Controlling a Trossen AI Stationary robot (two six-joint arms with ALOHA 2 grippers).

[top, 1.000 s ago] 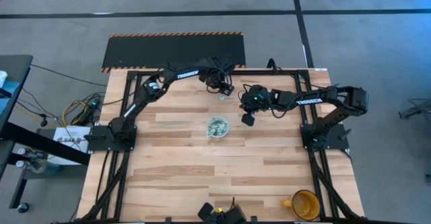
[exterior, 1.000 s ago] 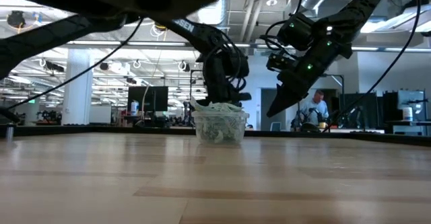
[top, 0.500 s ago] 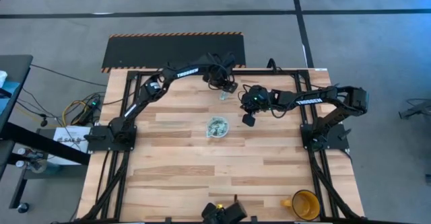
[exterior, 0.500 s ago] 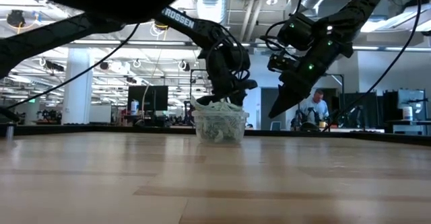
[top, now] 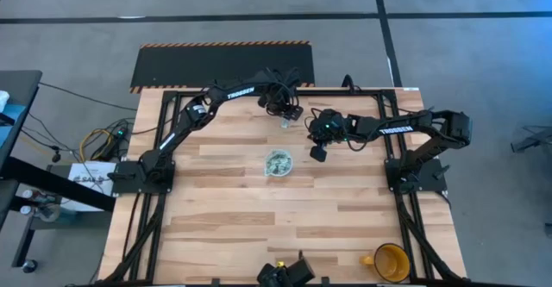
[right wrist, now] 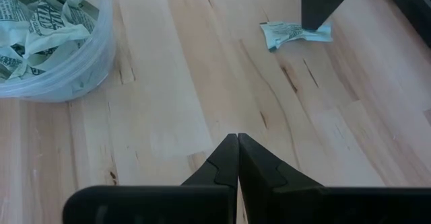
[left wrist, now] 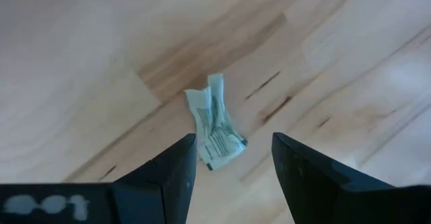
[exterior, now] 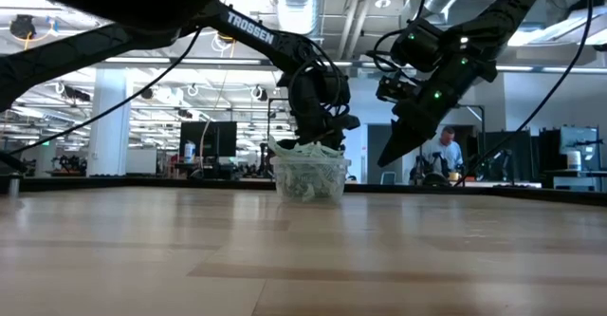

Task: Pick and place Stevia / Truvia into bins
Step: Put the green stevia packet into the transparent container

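One crumpled pale green and white Stevia sachet (left wrist: 215, 126) lies on the wooden table near its far edge, also seen in the high view (top: 285, 124) and the right wrist view (right wrist: 293, 31). My left gripper (left wrist: 232, 143) hovers over it, open, pointing steeply down, with a finger on either side of the sachet's near end. The bin, a clear plastic cup (top: 278, 163), stands at mid-table heaped with sachets (right wrist: 40, 9). My right gripper (right wrist: 237, 142) hangs shut above the table to the cup's right (top: 317, 154).
A yellow-orange mug (top: 390, 262) stands at the near right corner. Bare wood (top: 259, 218) stretches between the cup and the near edge. A black mat (top: 222, 65) lies beyond the far edge. A person (exterior: 442, 153) is in the room behind the table.
My left gripper has stayed over the sachet and its wrist has turned a little; its fingers keep the same gap. The sachet and the cup have not moved.
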